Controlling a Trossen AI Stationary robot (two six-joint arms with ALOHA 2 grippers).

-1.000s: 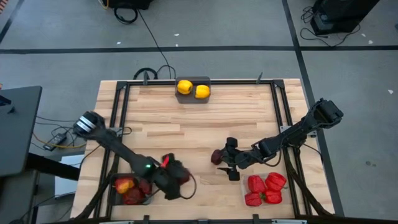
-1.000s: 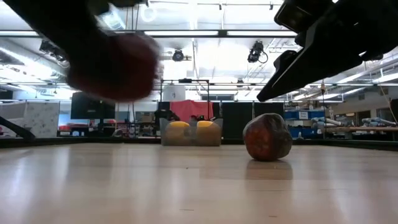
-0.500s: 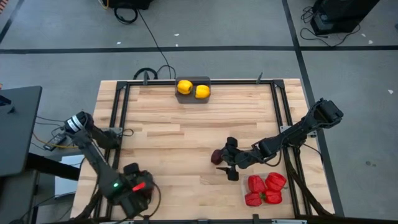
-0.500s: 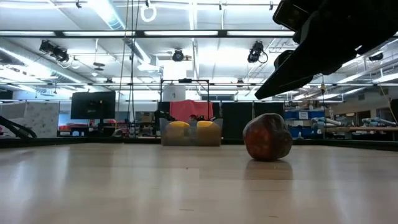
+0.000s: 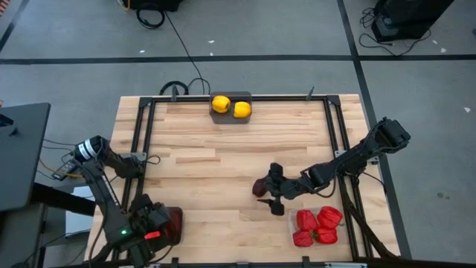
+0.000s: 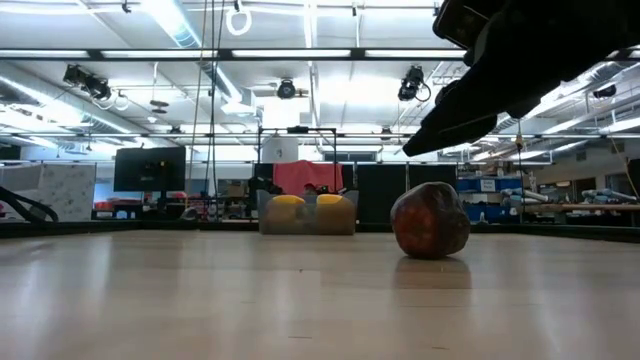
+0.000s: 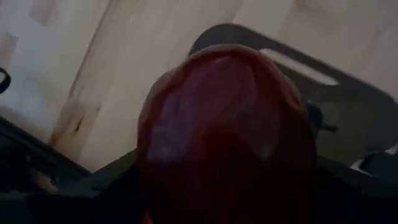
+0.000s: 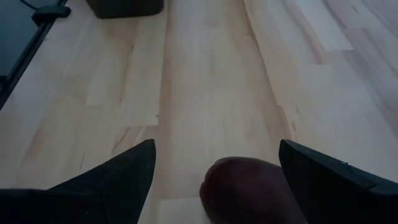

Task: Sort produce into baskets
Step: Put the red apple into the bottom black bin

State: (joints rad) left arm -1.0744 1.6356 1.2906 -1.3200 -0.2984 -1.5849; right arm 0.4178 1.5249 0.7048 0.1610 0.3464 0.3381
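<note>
My left gripper [image 5: 158, 227] hung over the near-left basket [image 5: 172, 222], a dark red fruit [image 7: 227, 134] between its jaws; whether they gripped it or had let go I could not tell. My right gripper [image 5: 269, 192] stood with jaws spread wide above a maroon fruit [image 6: 430, 221] on the table [image 5: 223, 156]. Red peppers [image 5: 316, 226] filled the near-right basket, yellow fruits [image 5: 230, 106] the far one.

free: table centre [image 5: 223, 164] bare | obstacles: maroon fruit [image 5: 259, 187] mid-right; baskets at edges

Wooden table [image 5: 223, 160] with apple [image 5: 259, 187], baskets [image 5: 230, 115]
</note>
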